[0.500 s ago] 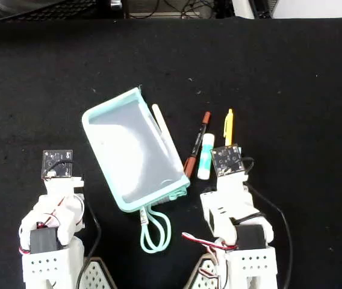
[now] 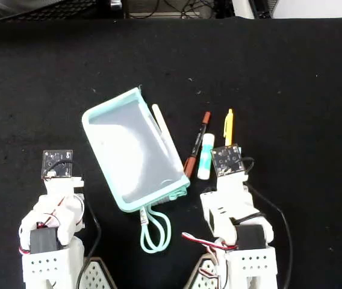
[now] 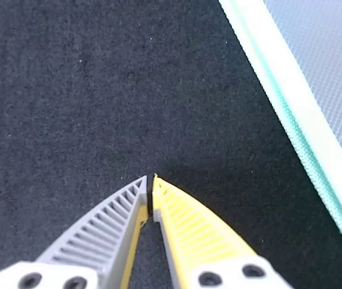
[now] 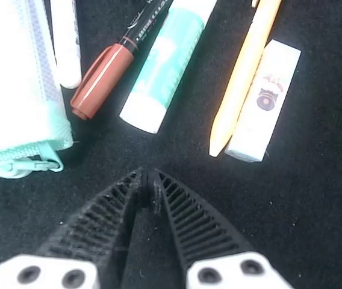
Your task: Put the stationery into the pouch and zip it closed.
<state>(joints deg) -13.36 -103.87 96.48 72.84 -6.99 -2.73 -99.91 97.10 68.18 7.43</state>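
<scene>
The mint-green pouch (image 2: 135,150) with clear mesh sides lies flat in the middle of the black table. To its right lie a white pen (image 2: 162,129), a red-brown marker (image 2: 197,144), a glue stick (image 2: 206,156) and a yellow pen (image 2: 229,126). The right wrist view also shows a white eraser (image 4: 262,99) beside the yellow pen (image 4: 243,78). My right gripper (image 4: 147,177) is shut and empty, just short of the glue stick (image 4: 168,66) and marker (image 4: 114,66). My left gripper (image 3: 150,180) is shut and empty over bare cloth, left of the pouch's edge (image 3: 291,108).
The pouch's zipper pull (image 4: 29,167) sits at its near corner, and a mint cord loop (image 2: 153,232) trails from there toward the arm bases. Cables and equipment lie beyond the far table edge (image 2: 171,17). Black cloth extends on both sides.
</scene>
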